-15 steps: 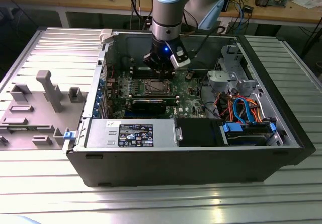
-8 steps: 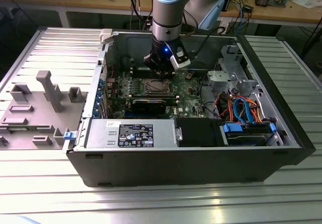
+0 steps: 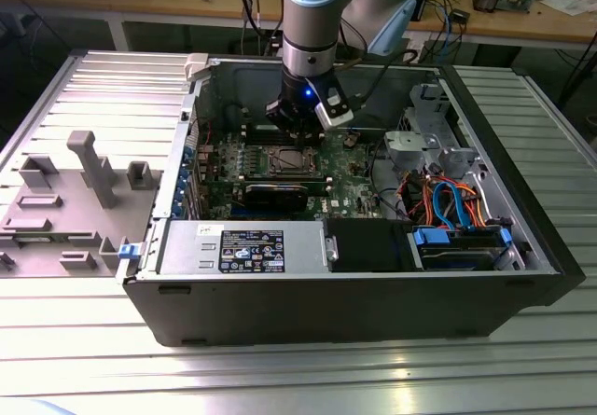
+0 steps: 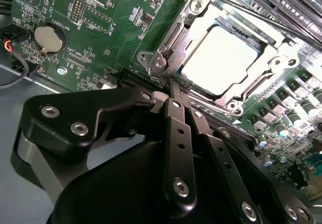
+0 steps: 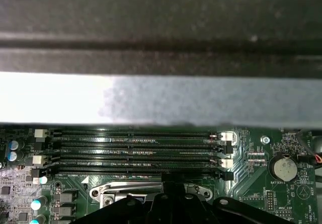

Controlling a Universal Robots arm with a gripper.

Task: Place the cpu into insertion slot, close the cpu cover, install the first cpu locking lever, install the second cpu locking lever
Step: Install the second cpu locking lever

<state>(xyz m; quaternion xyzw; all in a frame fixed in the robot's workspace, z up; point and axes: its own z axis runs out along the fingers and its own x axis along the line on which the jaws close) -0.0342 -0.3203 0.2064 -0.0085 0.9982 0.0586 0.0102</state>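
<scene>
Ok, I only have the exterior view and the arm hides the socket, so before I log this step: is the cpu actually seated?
Observer: Yes. In the second wrist view the cpu lies flat in the insertion slot, silver top up.
Operator: And the cover?
Observer: The cpu cover is down, its frame lying over the chip's edges.
Operator: Where exactly is the gripper?
Observer: The gripper has its fingers together, tips at the slot's corner. I cannot tell whether they pinch a lever.
</scene>
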